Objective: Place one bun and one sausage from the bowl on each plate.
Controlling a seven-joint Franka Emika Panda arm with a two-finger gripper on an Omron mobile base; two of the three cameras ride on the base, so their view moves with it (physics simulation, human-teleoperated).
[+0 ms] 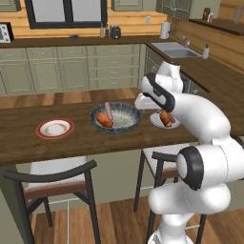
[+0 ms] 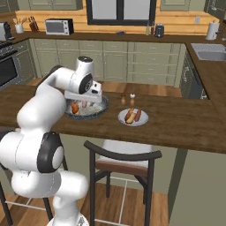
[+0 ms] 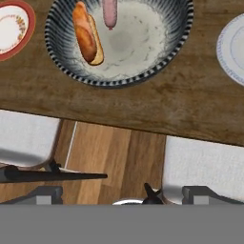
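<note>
The gripper [image 3: 122, 193] stands open and empty above the counter edge; the bowl [image 3: 157, 62] with one bun [image 3: 86, 34] and one sausage [image 3: 109, 12] lies ahead of it.

The bowl [image 1: 116, 117] held a bun [image 1: 104, 120] and a pink sausage [image 1: 108, 110]. The white plate [image 1: 164, 121] carried food; the red-rimmed plate [image 1: 55, 128] lay bare

Bowl [image 1: 116, 117] btwn two plates [image 1: 55, 128], bun [image 1: 105, 120] + sausage [image 1: 108, 110] inside.
</note>
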